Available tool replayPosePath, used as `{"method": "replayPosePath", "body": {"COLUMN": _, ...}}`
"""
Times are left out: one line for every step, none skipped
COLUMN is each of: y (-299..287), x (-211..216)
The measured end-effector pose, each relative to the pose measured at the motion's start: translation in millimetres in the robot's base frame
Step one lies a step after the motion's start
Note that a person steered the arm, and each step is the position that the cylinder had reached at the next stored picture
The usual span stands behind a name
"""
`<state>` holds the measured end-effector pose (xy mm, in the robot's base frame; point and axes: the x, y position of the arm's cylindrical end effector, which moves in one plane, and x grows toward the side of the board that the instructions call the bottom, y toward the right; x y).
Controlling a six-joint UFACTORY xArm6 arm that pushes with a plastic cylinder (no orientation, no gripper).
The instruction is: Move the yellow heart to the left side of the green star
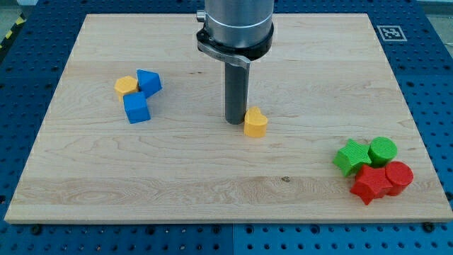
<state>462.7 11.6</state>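
Yellow heart [255,122]: small, chunky, matte yellow, sitting mid-desk, well left of green star [351,157] at right near corner. My rod upright, my tip [236,122] planted touching heart's left side. Tool: none fitted, plain rod, nothing to spread or pinch.

A silver-grey cylinder, black-collared, narrows into my dark straight rod [235,92].
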Motion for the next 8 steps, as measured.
{"method": "replayPosePath", "body": {"y": 25, "x": -10}}
{"method": "replayPosePath", "body": {"y": 29, "x": -5}}
{"method": "replayPosePath", "body": {"y": 29, "x": 13}}
{"method": "replayPosePath", "body": {"y": 29, "x": 13}}
{"method": "replayPosePath", "body": {"y": 49, "x": 13}}
{"method": "replayPosePath", "body": {"y": 60, "x": 15}}
{"method": "replayPosePath", "body": {"y": 64, "x": 29}}
{"method": "replayPosePath", "body": {"y": 67, "x": 40}}
